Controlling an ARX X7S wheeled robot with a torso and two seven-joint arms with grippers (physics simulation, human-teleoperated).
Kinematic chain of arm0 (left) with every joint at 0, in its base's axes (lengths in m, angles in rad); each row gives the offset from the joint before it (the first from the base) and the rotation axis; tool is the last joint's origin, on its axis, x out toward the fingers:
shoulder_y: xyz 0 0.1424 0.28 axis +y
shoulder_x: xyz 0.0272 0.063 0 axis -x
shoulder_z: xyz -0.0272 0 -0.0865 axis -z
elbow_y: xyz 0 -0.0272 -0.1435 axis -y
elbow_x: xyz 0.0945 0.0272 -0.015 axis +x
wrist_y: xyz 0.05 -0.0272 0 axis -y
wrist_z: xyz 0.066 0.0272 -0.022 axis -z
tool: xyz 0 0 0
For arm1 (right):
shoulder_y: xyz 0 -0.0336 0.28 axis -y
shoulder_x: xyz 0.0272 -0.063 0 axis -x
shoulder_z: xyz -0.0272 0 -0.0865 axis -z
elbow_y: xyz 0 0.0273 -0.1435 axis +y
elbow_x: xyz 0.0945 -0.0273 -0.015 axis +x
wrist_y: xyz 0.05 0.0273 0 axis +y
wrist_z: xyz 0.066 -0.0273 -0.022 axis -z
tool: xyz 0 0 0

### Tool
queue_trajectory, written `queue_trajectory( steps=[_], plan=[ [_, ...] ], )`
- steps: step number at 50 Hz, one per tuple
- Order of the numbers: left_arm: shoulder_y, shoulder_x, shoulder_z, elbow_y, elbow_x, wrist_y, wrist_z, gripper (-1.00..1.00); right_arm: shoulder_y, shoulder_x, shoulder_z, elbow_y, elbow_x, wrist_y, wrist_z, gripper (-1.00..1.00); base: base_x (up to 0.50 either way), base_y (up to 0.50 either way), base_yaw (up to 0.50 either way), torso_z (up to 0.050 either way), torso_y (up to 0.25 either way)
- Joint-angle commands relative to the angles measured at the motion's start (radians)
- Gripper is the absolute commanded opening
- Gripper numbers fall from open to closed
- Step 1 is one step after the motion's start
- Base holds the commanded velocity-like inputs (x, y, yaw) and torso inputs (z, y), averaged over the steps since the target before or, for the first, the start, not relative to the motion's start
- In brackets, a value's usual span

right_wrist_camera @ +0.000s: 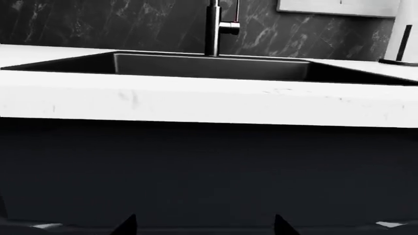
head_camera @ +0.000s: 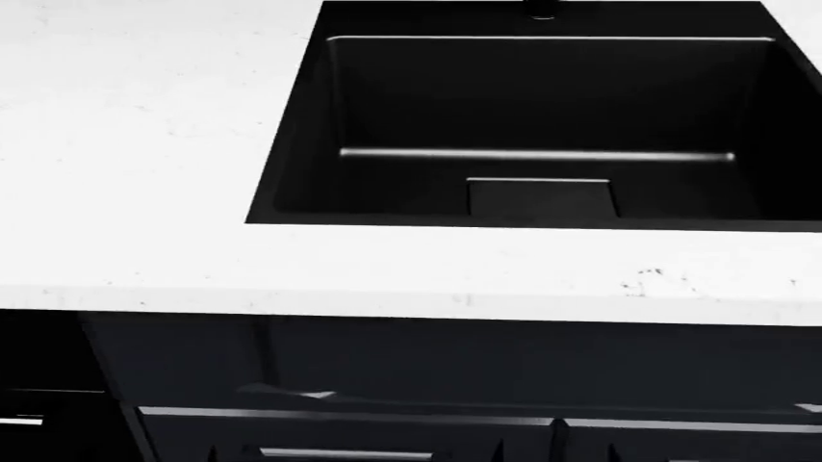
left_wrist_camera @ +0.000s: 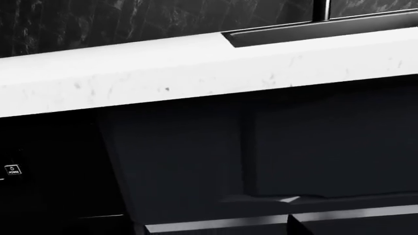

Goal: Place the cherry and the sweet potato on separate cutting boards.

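Plainly, left wrist view: mostly counter [left_wrist_camera: 196, 63] edge and dark cabinet [left_wrist_camera: 196, 156]; left pincer unseen, cannot tell its state. Head view: sink [head_camera: 540, 115], no cherry, sweet potato or cutting boards anywhere. Right wrist view: right pincer [right_wrist_camera: 203, 226] spread apart, empty, faucet [right_wrist_camera: 212, 27] ahead and above. Best to lift and look around before reaching.

One legible label: small white "POWER" text under a power symbol on a dark button [left_wrist_camera: 12, 170], left wrist view, set in a dark panel below the white counter [left_wrist_camera: 196, 68]. No other readable text in any view.
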Motion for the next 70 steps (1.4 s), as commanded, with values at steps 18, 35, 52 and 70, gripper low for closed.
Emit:
queue_trajectory(
  steps=[18, 35, 52, 70],
  plan=[
    [0.000, -0.013, 0.001, 0.006, -0.051, 0.000, -0.006, 1.00, -0.016, 0.012, 0.011, 0.007, -0.016, -0.052, 0.074, 1.00, -0.05, 0.00, -0.19, 0.000, 0.000],
    [-0.003, -0.028, 0.021, 0.005, -0.069, 0.003, -0.023, 1.00, -0.016, 0.024, 0.006, 0.003, 0.008, -0.058, 0.106, 1.00, -0.20, 0.02, -0.50, 0.000, 0.000],
    [-0.001, -0.042, 0.038, 0.008, -0.085, 0.006, -0.033, 1.00, -0.020, 0.036, 0.000, -0.004, 0.023, -0.063, 0.135, 1.00, -0.20, 0.04, -0.50, 0.000, 0.000],
    [-0.004, -0.054, 0.053, 0.005, -0.095, 0.009, -0.048, 1.00, -0.023, 0.046, -0.003, -0.007, 0.034, -0.088, 0.164, 1.00, -0.22, 0.07, -0.50, 0.000, 0.000]
  ],
)
